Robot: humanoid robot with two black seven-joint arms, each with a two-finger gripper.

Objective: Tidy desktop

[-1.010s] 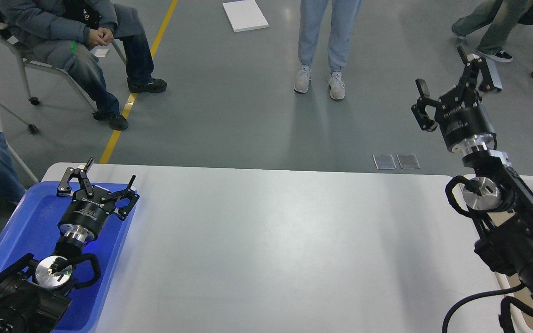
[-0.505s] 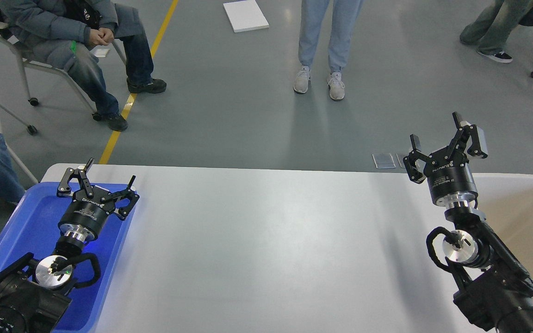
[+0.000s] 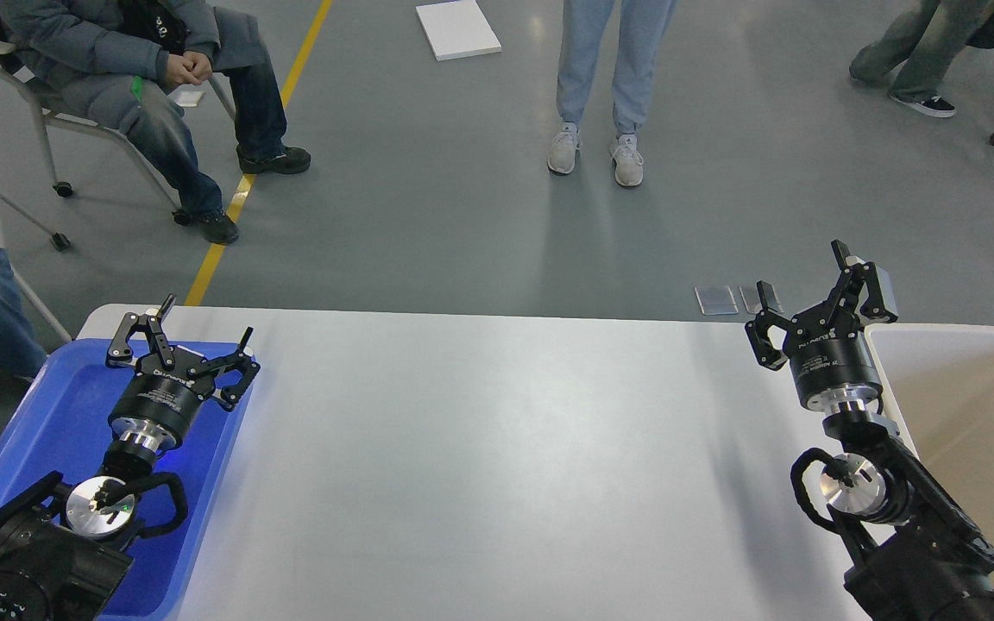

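While four people wait on the grey floor beyond it, the desktop (image 3: 497, 466) fills the lower middle of the head view, a broad, slightly glossy, light grey-white top with rounded corners.

At eight o'clock, the left gripper (image 3: 197, 332) hangs over the far end of a blue tray (image 3: 57, 405) that sits on the desktop's left edge. Its two black fingers stand spread apart, with nothing between them.

At four o'clock, the right gripper (image 3: 802, 285) is held above the desktop's far right corner, just beside the near wall of a beige-white bin (image 3: 963, 405). Its fingers also stand apart and hold nothing. The black arm behind it runs down to the lower right corner of the view.

At eleven o'clock, a seated person (image 3: 143, 78) in a grey padded jacket and dark shoes rests clasped hands in the lap, on a wheeled chair beside a yellow floor line (image 3: 247, 181). At twelve o'clock, a standing person (image 3: 605, 78) in pale blue trousers and light trainers faces the table. At one o'clock, a third person's legs (image 3: 911, 60) show near the top edge.

A white flat board (image 3: 457, 28) lies on the floor at twelve o'clock, well apart from the table. Two small clear plates (image 3: 717, 299) lie on the floor just past the desktop's far edge, near the right gripper.
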